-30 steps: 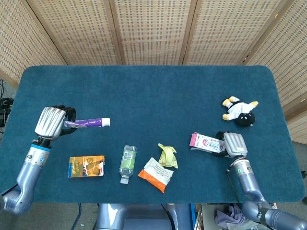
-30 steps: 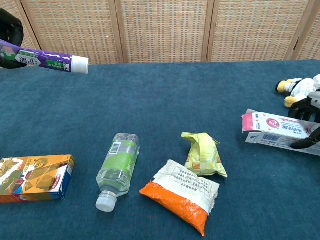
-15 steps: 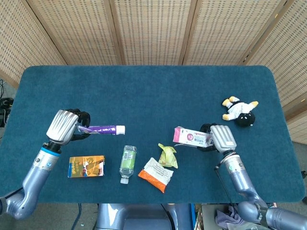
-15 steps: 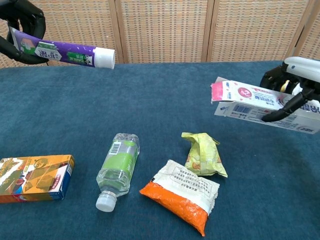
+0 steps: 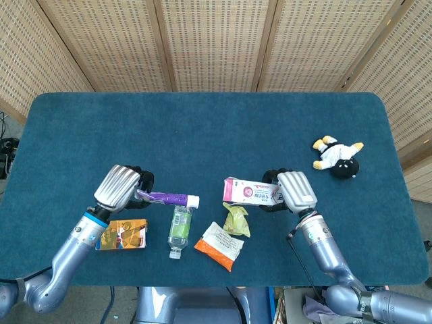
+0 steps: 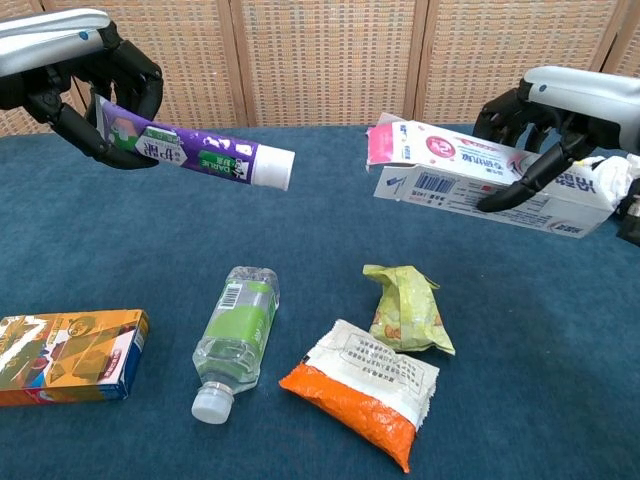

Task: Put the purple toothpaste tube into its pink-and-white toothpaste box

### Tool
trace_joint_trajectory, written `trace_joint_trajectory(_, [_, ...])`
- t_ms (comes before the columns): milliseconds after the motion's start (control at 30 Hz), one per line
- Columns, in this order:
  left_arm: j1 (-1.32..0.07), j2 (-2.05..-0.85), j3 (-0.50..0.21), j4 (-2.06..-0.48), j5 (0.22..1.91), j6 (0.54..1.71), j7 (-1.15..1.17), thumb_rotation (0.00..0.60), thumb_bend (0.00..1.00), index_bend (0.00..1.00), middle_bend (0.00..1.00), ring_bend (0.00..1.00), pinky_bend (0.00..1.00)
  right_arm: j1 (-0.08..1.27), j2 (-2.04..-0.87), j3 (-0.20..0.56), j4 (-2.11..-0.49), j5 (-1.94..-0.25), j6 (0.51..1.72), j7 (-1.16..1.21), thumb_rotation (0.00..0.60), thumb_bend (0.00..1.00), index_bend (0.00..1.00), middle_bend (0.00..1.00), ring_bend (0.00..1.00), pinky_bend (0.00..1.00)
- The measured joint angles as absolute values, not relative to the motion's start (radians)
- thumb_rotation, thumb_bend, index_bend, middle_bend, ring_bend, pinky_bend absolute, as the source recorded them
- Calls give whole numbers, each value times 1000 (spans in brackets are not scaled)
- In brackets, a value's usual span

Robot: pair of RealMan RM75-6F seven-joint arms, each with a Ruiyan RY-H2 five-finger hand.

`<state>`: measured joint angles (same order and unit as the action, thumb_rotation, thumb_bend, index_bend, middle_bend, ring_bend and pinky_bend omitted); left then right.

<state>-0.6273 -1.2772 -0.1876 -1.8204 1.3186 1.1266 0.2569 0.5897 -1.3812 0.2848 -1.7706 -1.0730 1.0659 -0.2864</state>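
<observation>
Above the bottle [image 6: 236,328], our left hand [image 6: 75,75] wrapped its fingers around the tube [image 6: 195,155], while our right hand [image 6: 560,115] clasped the box [image 6: 480,172], its open end facing the tube's cap.

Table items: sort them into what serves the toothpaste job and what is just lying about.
For the job:
purple toothpaste tube, held by the left hand
pink-and-white toothpaste box, held by the right hand

Lying about:
clear plastic bottle
orange snack box
orange-and-white packet
yellow-green wrapper
plush toy
</observation>
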Motion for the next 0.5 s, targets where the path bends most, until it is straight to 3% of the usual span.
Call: trace_joint_trajectory(500, [-644,-1269,-210,-1850,1241,1134,338,600,313,824,686,584,648,614,-1374,273,-1808,-1045,1079,-310,600,1,593,515,414,445])
